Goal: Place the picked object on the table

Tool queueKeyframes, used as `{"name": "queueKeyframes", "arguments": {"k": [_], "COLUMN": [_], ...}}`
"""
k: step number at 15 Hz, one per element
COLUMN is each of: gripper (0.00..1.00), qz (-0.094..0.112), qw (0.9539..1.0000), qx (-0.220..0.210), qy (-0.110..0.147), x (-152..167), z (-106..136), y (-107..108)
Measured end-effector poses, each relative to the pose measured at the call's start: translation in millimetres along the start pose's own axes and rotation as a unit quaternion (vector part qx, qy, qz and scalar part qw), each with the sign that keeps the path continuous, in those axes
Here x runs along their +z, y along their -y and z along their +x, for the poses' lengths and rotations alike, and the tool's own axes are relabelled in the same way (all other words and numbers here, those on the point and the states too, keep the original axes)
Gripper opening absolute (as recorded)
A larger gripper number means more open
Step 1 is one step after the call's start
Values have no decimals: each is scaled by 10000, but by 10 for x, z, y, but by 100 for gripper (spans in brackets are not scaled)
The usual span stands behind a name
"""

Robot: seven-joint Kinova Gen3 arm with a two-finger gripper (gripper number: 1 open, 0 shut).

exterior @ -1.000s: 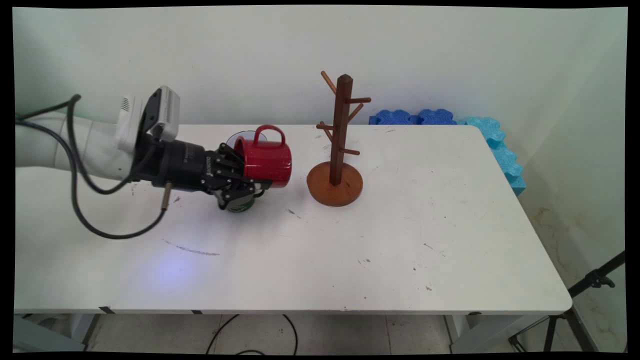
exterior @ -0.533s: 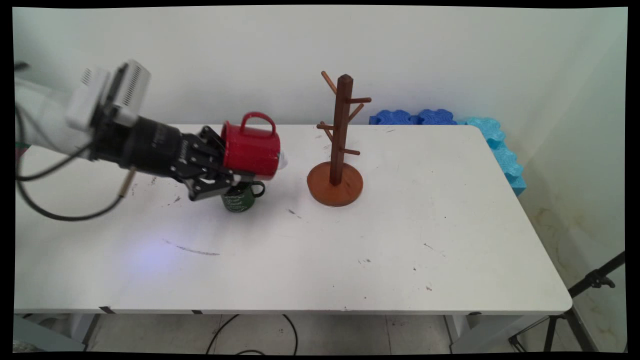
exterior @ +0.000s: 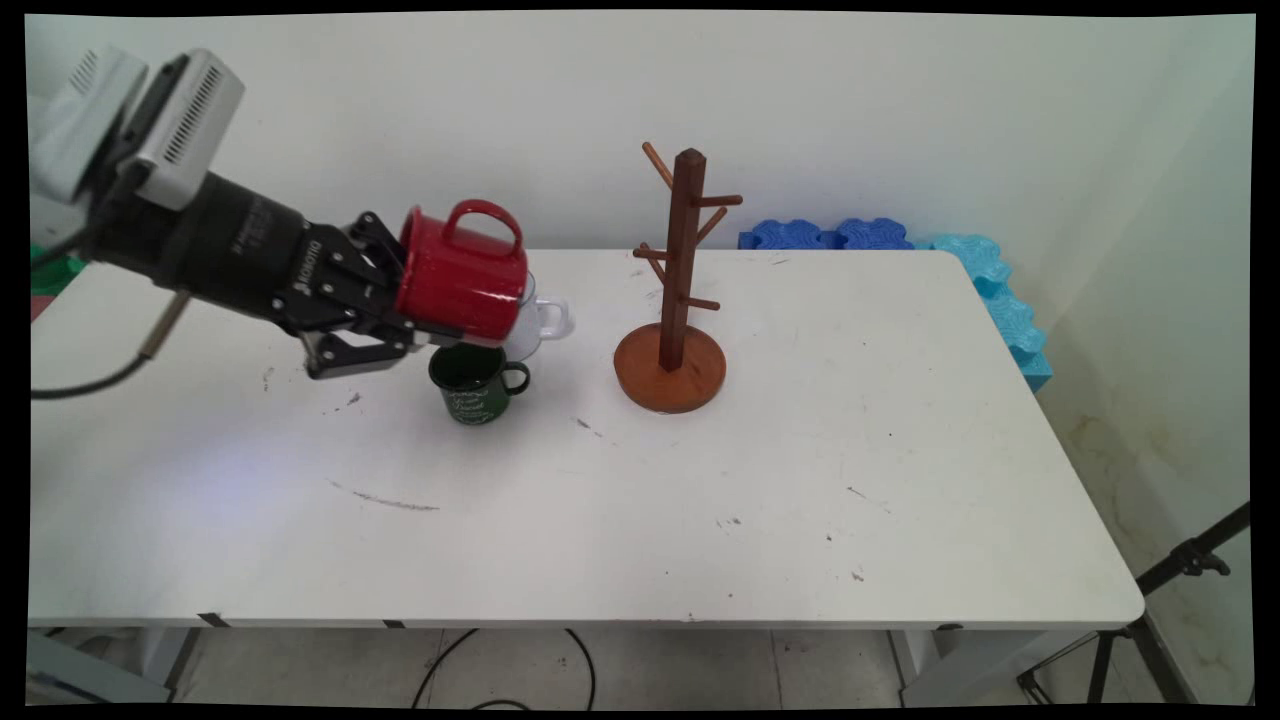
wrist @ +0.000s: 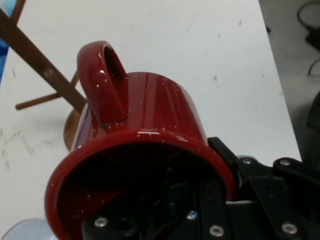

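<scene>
Your gripper [exterior: 405, 325] pinches the red mug [exterior: 462, 272] by its rim, one finger inside. The mug is held on its side above the table [exterior: 700, 480], handle up, over the green mug [exterior: 470, 382], left of the rack [exterior: 675, 300].

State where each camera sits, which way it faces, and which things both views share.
Main view: fixed above the table's near side, facing the back wall; shows the arm and gripper holding the red mug on its side above the green mug and white mug.
Hand view: on the hand, looking along the gripper into the red mug's mouth; black linkage at the bottom.
Shared: red mug, wooden mug tree, table.
</scene>
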Motion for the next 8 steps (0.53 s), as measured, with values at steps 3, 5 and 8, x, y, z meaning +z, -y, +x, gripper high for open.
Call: {"name": "queueKeyframes", "arguments": {"k": [3,5,8], "gripper": [0,0,0], "qz": [-71,-127,-286], "qw": [9989,9973,9919], "qx": [35,-14,-165], "qy": [462,725,1224], "x": [-142,-197,-253], "z": [76,88,101], "y": [42,50,38]}}
